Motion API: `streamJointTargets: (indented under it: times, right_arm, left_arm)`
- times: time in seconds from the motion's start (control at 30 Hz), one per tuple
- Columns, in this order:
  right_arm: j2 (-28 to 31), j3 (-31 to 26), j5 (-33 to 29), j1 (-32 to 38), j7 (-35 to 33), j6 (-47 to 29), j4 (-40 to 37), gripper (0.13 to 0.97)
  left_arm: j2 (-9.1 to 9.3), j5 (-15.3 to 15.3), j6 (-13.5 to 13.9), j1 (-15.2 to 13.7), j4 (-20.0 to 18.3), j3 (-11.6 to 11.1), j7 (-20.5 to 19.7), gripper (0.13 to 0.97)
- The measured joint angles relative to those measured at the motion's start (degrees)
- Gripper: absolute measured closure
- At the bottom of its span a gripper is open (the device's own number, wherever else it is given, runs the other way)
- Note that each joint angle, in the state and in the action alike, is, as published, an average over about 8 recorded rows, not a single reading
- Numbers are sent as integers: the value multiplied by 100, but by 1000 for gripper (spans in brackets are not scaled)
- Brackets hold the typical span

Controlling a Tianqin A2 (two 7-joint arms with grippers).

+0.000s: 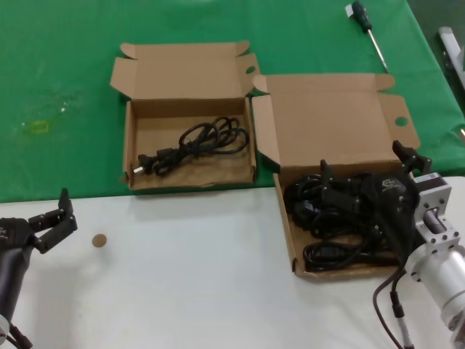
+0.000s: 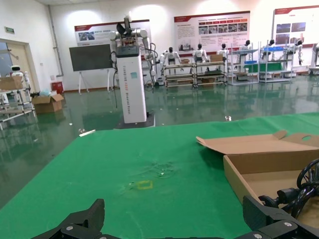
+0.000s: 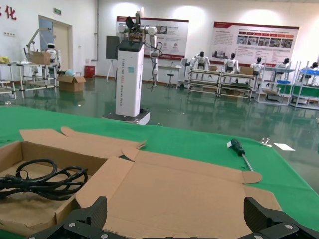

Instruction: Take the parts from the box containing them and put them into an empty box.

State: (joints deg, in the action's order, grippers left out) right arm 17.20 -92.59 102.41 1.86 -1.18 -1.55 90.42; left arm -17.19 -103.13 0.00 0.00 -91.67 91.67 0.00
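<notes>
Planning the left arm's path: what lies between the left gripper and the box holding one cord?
In the head view, only a small brown disc on the white tabletop lies between the left gripper and that box.

Black cords [image 1: 334, 218], plain brown cartons [image 1: 330, 109] (both alike), green cloth [image 1: 65, 73], white tabletop [image 1: 182, 276], green-handled screwdriver [image 1: 361, 14], black grippers [image 1: 367, 174].

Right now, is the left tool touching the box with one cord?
Apart. In the head view, the left tool is over white table, with green cloth between it and the box.
</notes>
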Motion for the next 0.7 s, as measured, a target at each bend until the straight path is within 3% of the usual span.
streamJointTargets:
  times: [0.7]
  right_arm:
    - [0,0,0,0,0,0,0,129]
  left_arm:
    - [0,0,0,0,0,0,0,132]
